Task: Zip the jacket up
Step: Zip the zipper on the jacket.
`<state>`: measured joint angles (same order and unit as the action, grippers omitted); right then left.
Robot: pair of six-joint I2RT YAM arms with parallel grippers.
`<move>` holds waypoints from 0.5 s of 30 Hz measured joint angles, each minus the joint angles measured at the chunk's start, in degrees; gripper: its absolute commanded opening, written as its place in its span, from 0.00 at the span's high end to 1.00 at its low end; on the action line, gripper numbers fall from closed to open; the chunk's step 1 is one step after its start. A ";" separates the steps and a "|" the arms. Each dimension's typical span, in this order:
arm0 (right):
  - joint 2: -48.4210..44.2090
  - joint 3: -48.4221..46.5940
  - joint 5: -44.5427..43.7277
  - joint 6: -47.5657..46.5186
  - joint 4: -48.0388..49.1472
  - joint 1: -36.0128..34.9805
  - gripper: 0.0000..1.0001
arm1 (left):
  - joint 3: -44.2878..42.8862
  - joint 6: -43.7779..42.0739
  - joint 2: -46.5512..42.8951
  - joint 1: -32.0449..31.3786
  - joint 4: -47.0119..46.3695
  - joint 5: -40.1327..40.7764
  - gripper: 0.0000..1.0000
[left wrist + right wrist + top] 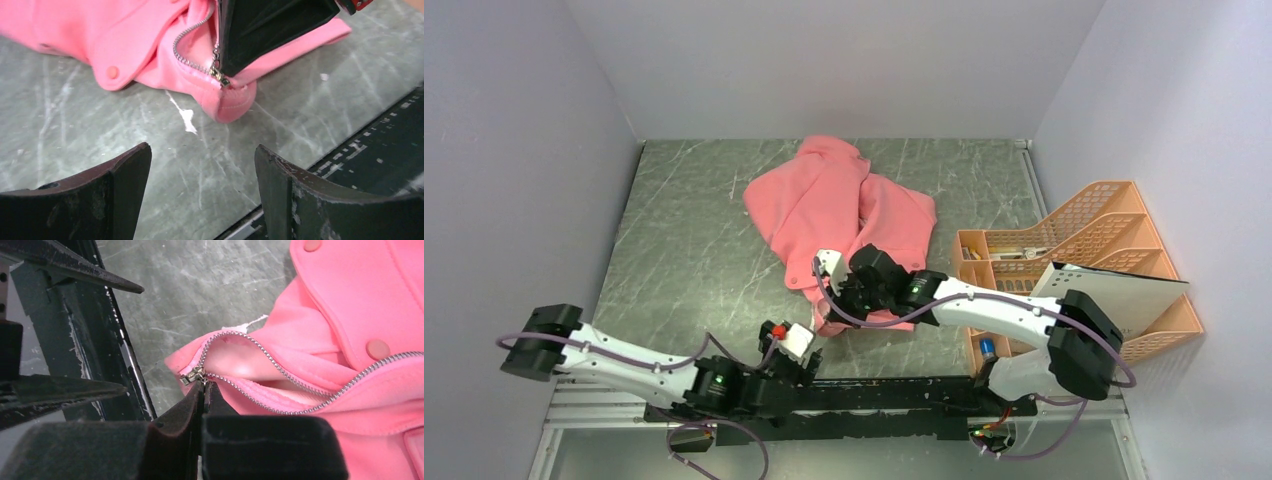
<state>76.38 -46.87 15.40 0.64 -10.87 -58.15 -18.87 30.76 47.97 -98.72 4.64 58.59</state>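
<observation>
The salmon-pink jacket (839, 205) lies crumpled on the grey marbled table, its hem toward the arms. Its zipper is open along most of its length, with the metal slider (192, 375) at the bottom hem. My right gripper (204, 385) is shut on the zipper pull just under the slider; it also shows in the top view (834, 300). In the left wrist view the slider (220, 77) sits at the tip of the right fingers (265, 30). My left gripper (202, 152) is open and empty, low over the table just short of the hem (232, 105); it shows in the top view (809, 368).
An orange file organiser (1114, 235) holding a white folder stands at the right edge. A black rail (904, 395) runs along the table's near edge, close under both grippers. White walls enclose the table on three sides.
</observation>
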 measured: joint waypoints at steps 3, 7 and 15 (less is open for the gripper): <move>2.32 -1.70 1.73 -0.02 0.15 0.00 1.00 | -5.66 14.82 8.28 -3.65 12.98 7.82 0.19; 4.48 -3.13 3.28 -0.02 0.22 0.02 1.00 | -9.46 38.14 16.06 -7.56 30.77 13.60 0.13; 4.52 -3.19 4.26 -0.02 0.22 0.13 1.00 | 0.02 35.87 2.49 -11.28 23.85 15.52 0.05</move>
<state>80.90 -50.06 19.66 0.62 -10.66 -58.02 -18.85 66.63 50.46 -110.00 28.49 74.11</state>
